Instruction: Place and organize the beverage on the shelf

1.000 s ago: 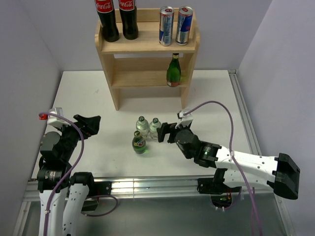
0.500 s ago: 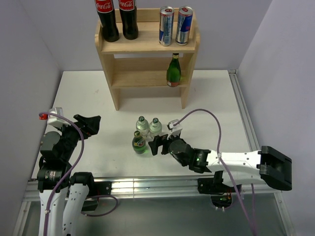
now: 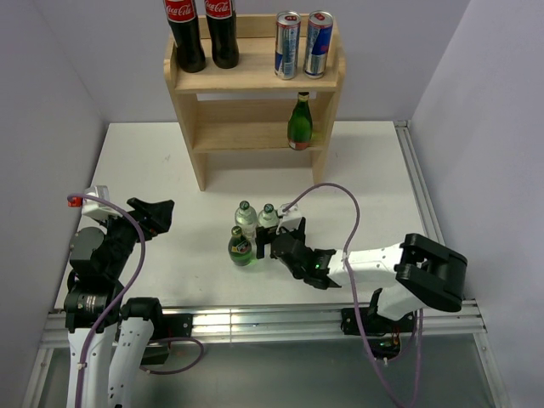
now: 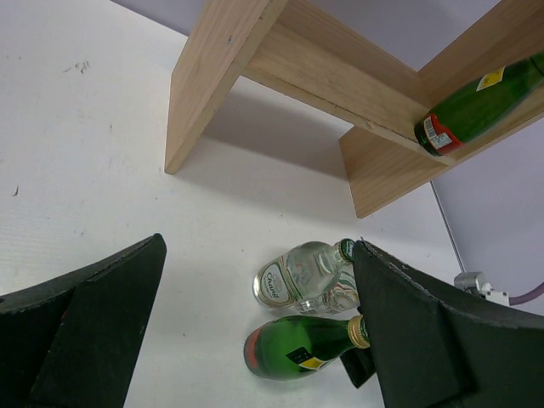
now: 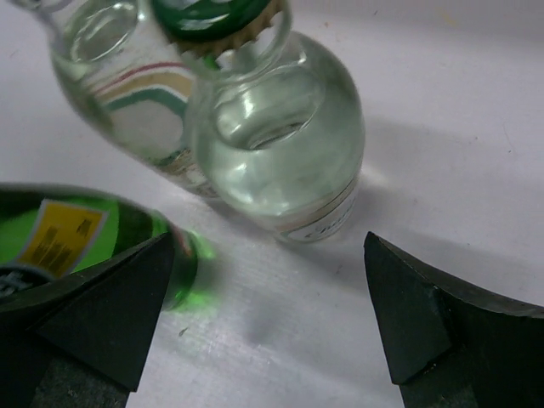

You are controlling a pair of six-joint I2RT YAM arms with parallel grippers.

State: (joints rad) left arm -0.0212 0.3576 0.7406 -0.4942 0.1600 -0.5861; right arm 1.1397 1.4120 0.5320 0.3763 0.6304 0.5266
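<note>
Standing upright on the counter (image 3: pixel 374 187), a clear glass bottle (image 5: pixel 276 144) is framed straight ahead by the right hand (image 5: pixel 270 265), which is spread wide and empty.

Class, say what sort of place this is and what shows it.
Probably a robotics lab bench: robot arms bolted to a rail, a white table, a wooden shelf holding cola bottles.
</note>
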